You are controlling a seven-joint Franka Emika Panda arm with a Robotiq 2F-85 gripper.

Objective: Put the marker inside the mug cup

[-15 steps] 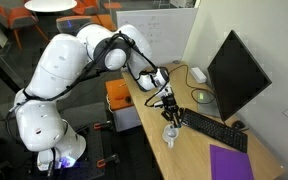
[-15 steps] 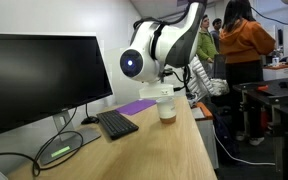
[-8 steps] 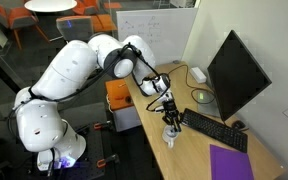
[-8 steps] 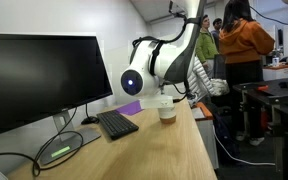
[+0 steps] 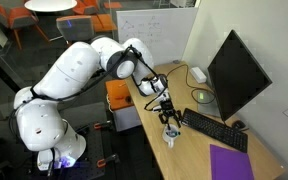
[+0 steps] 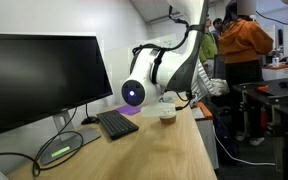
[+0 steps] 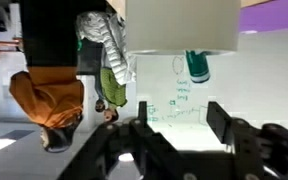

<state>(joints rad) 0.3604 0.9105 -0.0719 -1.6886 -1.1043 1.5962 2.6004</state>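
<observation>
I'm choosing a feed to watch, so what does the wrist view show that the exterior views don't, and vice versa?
Only the wrist view: the fingers of the claw close up, with the mug cup filling the top edge. Only the exterior views: the whole arm, the monitor, the keyboard, and the claw just above the mug cup. Shared: the mug cup, the purple mat, and, in an exterior view, the person in orange.
</observation>
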